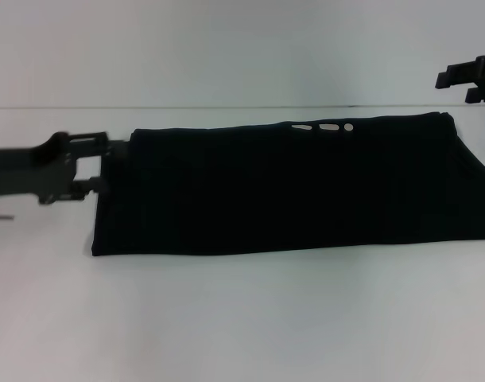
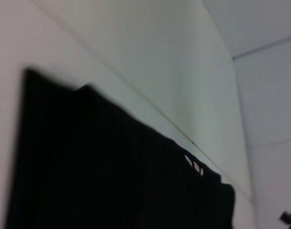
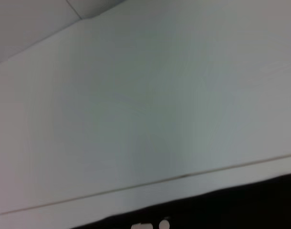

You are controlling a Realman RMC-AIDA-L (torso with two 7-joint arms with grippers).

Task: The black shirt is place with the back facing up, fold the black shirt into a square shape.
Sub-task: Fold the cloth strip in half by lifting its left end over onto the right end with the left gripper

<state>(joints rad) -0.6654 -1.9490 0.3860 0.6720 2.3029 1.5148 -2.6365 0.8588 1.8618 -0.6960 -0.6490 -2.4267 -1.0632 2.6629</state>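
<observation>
The work surface is a plain white table (image 1: 242,318) backed by a white wall, with a thin seam line where the two meet.

The black shirt (image 1: 290,191) lies flat on the table as a long band, already folded lengthwise. Small white marks (image 1: 322,127) show along its far edge, probably part of the print. The band's right end runs out of the head view.

The left gripper (image 1: 99,169) is raised near the band's left end, above the fabric. Its fingers stand apart above the shirt's far-left corner. No cloth lies between them. The shirt extends from this gripper toward the robot's right.

The right gripper (image 1: 473,79) hangs raised, above and beyond the band's far-right corner, well apart from the cloth. Its fingers stand apart.

Progress assessment: the lengthwise folding appears complete. The band is much longer than it is deep, so at least one crosswise fold is judged outstanding before a square results. The left gripper's position suggests preparation for that fold.
</observation>
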